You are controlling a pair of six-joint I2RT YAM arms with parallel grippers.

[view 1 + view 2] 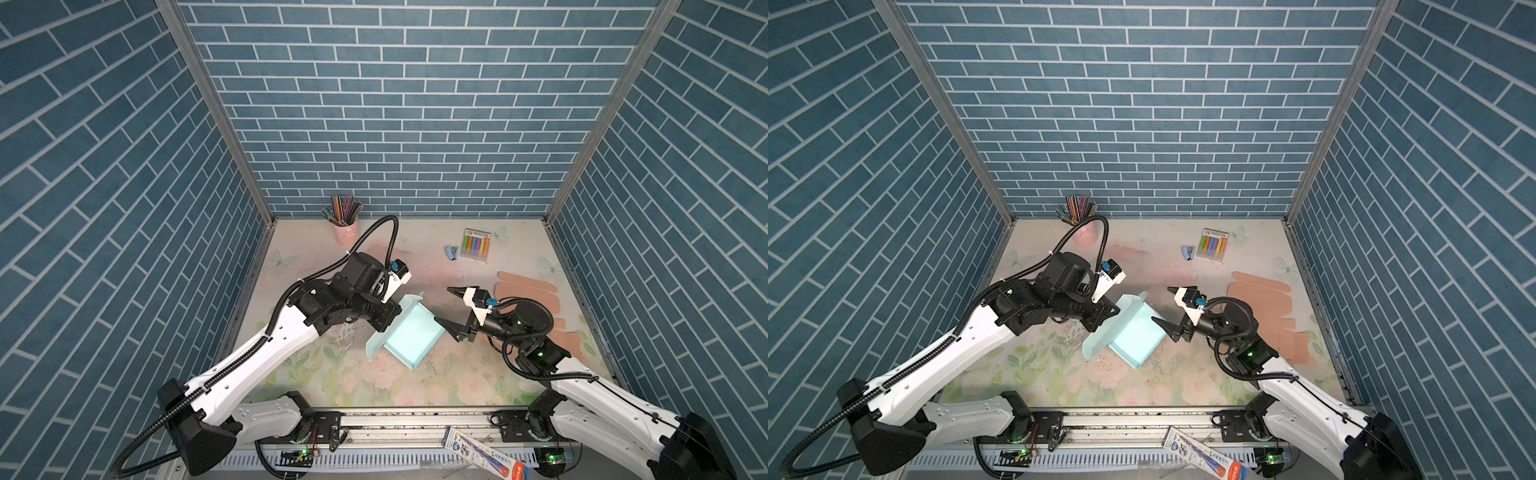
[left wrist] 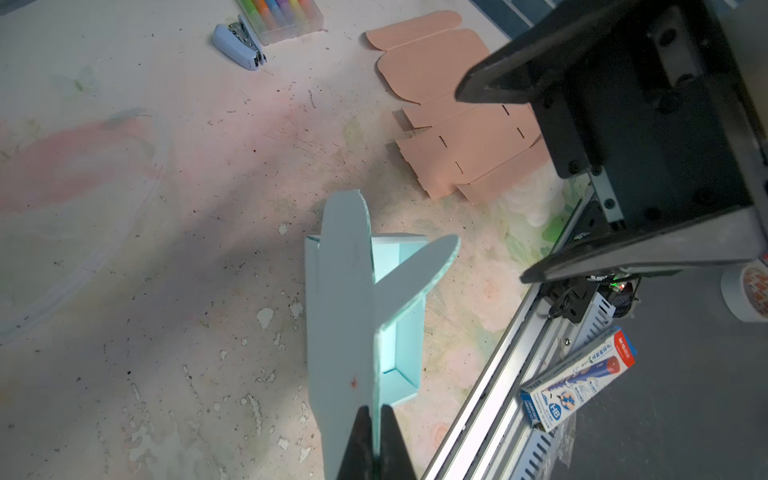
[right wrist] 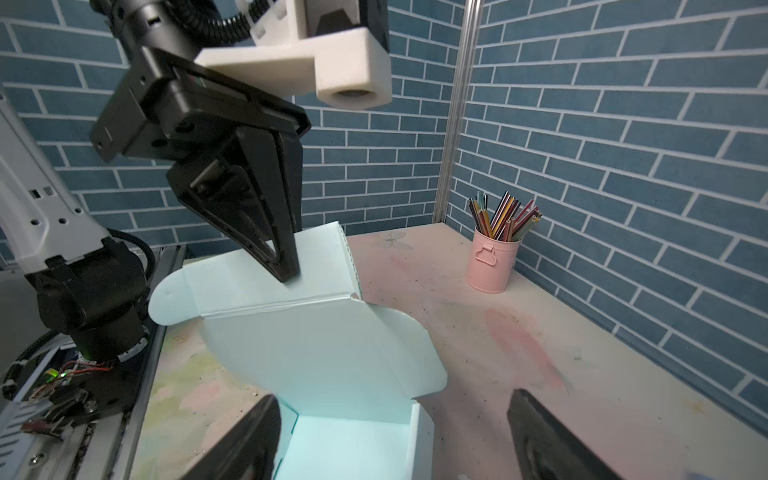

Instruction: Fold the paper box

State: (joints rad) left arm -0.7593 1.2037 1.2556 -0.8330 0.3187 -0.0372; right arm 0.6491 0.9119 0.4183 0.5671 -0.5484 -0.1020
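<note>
Near the middle of the worktop (image 1: pixel 374 386), the paper box (image 1: pixel 411 332) is seen in both top views beside the wide-spread right gripper (image 1: pixel 441 303), and in the left wrist view its raised lid (image 2: pixel 345 311), judged light and crease-prone, is pinched at the edge by the left gripper (image 2: pixel 376 411).

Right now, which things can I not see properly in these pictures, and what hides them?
- Where the left fingers pinch the blue box lid: covered by the left arm in both top views.
- Pink cardboard: its near part is behind the right arm in both top views.
- Pencil carton print: too small in both top views.
</note>
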